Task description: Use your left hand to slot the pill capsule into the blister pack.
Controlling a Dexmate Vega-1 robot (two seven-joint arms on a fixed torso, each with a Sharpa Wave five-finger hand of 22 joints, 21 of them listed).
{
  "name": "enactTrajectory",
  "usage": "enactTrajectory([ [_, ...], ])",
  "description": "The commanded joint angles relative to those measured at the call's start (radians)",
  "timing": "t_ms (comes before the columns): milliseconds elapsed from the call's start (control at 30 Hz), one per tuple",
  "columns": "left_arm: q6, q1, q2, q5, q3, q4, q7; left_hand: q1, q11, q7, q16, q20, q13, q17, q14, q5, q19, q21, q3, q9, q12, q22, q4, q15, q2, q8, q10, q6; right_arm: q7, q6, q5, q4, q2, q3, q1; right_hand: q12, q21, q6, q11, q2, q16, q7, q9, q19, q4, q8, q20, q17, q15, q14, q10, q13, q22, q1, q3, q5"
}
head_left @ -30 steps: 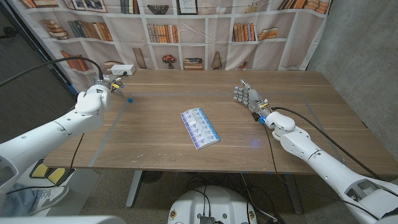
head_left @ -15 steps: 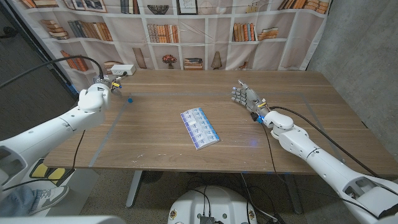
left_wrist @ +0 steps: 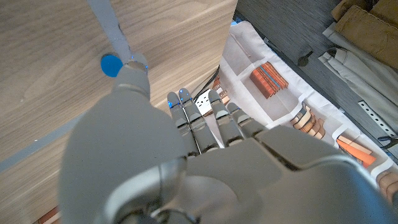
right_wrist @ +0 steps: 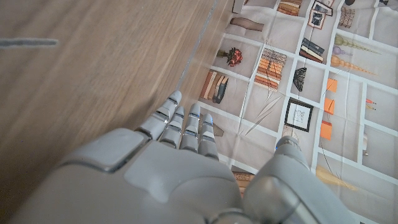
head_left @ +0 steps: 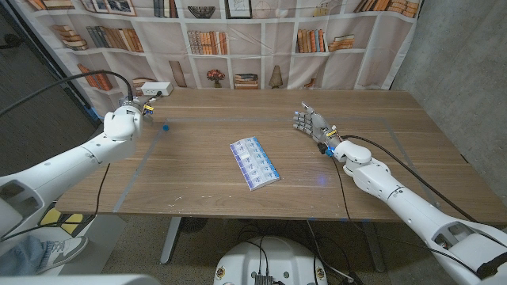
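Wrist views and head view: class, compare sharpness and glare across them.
Head view: evenly lit and sharp, blister pack crisp, no strong glare on the table. Left wrist view: left hand soft up close, blue capsule clear. Right wrist view: right hand fairly sharp.

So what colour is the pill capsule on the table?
Blue; the pill capsule shows best in the left wrist view, beside the left hand.
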Motion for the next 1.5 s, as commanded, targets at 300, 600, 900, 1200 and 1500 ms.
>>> enactTrajectory([
  [300, -0.087, -0.074, -0.078, -0.028, 0.061, 0.159, 0.030, 0.010, -0.011, -0.015, 0.003, -0.033, 0.003, 0.001, 0.003, 0.000, 0.014, 0.004, 0.002, 0.002, 0.000, 0.001, 0.003, -0.154, 0.001, -0.002, 0.003, 0.007, -0.012, -0.005, 0.003, -0.020, -0.011, 0.008, -0.016, -0.008, -0.002, 0.011, 0.006, 0.006, -0.002, -0.002, 0.002, 0.012, -0.001, -0.001, -0.018, 0.002, 0.000, 0.010, 0.012, 0.002, 0.001, -0.005, -0.006, 0.003],
  [600, -0.161, -0.027, -0.056, -0.105, 0.013, 0.139, 0.155, 0.015, -0.016, -0.055, 0.005, -0.036, 0.003, 0.002, 0.011, -0.001, 0.020, 0.006, 0.001, 0.002, 0.000, 0.001, 0.006, -0.157, 0.003, 0.007, 0.010, 0.037, -0.020, -0.009, -0.002, -0.030, -0.014, 0.007, -0.019, -0.012, -0.002, 0.011, 0.004, 0.006, -0.002, -0.002, 0.003, 0.013, -0.001, -0.002, -0.018, 0.002, -0.001, 0.009, 0.014, 0.002, 0.001, -0.005, -0.006, 0.003],
  [900, -0.174, -0.027, -0.054, -0.120, 0.026, 0.156, 0.140, 0.022, -0.017, -0.072, 0.011, -0.034, 0.003, 0.004, 0.032, -0.004, 0.024, 0.006, 0.000, 0.000, 0.007, 0.002, 0.010, -0.155, 0.004, 0.022, 0.050, 0.090, -0.018, -0.004, -0.008, -0.028, -0.014, 0.004, -0.014, -0.016, -0.002, 0.011, 0.005, 0.006, -0.002, -0.002, 0.003, 0.013, -0.002, -0.002, -0.017, 0.002, 0.001, 0.011, 0.019, 0.002, 0.001, -0.005, -0.007, 0.003],
  [1200, -0.197, -0.021, -0.066, -0.141, 0.023, 0.181, 0.192, 0.024, -0.017, -0.074, 0.010, -0.035, 0.002, 0.004, 0.034, -0.005, 0.029, 0.007, -0.002, -0.001, 0.007, 0.002, 0.010, -0.155, 0.002, 0.023, 0.057, 0.097, -0.022, -0.017, -0.007, -0.037, -0.016, 0.003, -0.011, -0.020, -0.003, 0.012, 0.004, 0.006, -0.002, -0.003, 0.003, 0.013, -0.002, -0.002, -0.016, 0.002, 0.001, 0.012, 0.020, 0.002, 0.001, -0.005, -0.008, 0.004],
  [1500, -0.220, -0.032, -0.083, -0.163, 0.028, 0.217, 0.208, 0.024, -0.017, -0.076, 0.001, -0.006, -0.001, 0.006, 0.014, -0.008, 0.027, 0.006, -0.009, -0.003, -0.011, 0.003, 0.015, -0.153, -0.002, -0.003, 0.029, 0.054, -0.027, -0.027, -0.012, -0.049, -0.022, 0.002, -0.011, -0.024, -0.003, 0.012, 0.004, 0.007, -0.002, -0.003, 0.003, 0.013, -0.003, -0.003, -0.016, 0.002, 0.002, 0.013, 0.023, 0.002, 0.001, -0.005, -0.009, 0.004],
])
